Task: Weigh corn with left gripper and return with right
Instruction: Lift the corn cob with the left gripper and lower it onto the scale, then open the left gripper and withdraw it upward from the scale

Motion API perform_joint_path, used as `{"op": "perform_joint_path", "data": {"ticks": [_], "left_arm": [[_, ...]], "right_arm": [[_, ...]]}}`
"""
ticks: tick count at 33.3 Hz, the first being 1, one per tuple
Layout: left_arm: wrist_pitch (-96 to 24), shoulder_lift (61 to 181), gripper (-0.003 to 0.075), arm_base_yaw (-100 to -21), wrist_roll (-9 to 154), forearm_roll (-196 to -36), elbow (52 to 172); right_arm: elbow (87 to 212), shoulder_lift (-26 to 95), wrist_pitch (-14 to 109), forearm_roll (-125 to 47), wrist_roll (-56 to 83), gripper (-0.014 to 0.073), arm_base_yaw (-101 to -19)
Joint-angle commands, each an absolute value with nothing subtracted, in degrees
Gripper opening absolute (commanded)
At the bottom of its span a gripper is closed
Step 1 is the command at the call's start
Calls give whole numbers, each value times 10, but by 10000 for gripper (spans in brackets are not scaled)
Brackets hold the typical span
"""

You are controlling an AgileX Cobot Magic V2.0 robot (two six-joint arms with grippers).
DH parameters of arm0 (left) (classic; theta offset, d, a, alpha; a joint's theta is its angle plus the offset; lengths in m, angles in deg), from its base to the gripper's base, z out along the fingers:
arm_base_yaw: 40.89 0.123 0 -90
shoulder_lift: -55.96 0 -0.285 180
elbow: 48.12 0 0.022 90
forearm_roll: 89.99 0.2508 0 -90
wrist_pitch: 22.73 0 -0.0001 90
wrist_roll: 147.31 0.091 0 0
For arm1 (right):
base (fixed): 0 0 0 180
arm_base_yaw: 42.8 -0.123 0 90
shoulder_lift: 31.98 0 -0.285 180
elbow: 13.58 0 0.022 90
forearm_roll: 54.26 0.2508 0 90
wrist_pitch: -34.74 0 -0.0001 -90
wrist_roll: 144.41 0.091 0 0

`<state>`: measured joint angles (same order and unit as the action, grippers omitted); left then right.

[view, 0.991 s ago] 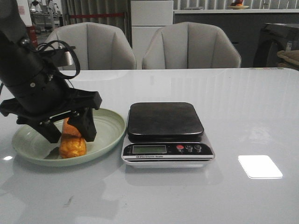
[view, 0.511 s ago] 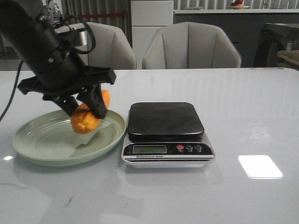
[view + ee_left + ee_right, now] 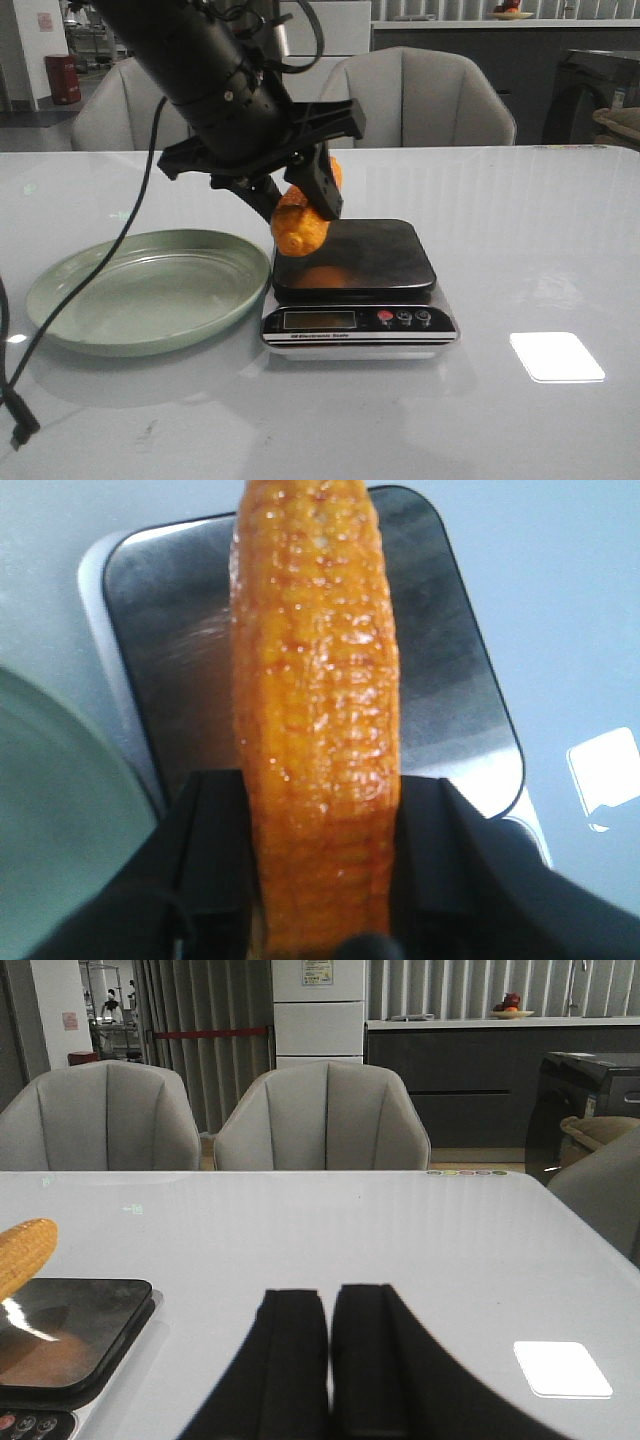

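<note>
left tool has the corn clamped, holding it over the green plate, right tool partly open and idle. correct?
Not quite. The left tool does clamp the corn, but holds it over the scale, not the green plate, which lies empty beside it. The front view shows this; the left wrist view shows the scale platform under the cob. The right tool is partly open.

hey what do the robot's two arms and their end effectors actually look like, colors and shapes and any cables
Both are matte black with no markings visible. The left end effector sits on a thick cylindrical arm and has a wide crossbar with two blunt, blocky fingers; thin black cables loop off the arm and trail down across the table. The right end effector shows only two flat, broad black fingers; its arm is out of view.
</note>
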<state>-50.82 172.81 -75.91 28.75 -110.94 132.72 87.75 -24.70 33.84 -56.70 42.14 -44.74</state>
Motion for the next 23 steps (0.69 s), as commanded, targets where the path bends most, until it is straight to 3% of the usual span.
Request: {"op": "perform_joint_path", "data": {"ticks": [1, 4, 6, 23], "left_arm": [[-467, 1715, 317, -771, 284, -1144, 1352], [-465, 1731, 449, -776, 284, -1163, 1362], [-468, 1739, 489, -780, 284, -1172, 1368], [-490, 1706, 447, -772, 285, -1165, 1372]], "right_arm": [[871, -259, 291, -576, 416, 185, -444], [871, -259, 291, -576, 416, 185, -444], [871, -259, 291, -576, 416, 185, -444], [871, -259, 291, -576, 416, 185, -444]]}}
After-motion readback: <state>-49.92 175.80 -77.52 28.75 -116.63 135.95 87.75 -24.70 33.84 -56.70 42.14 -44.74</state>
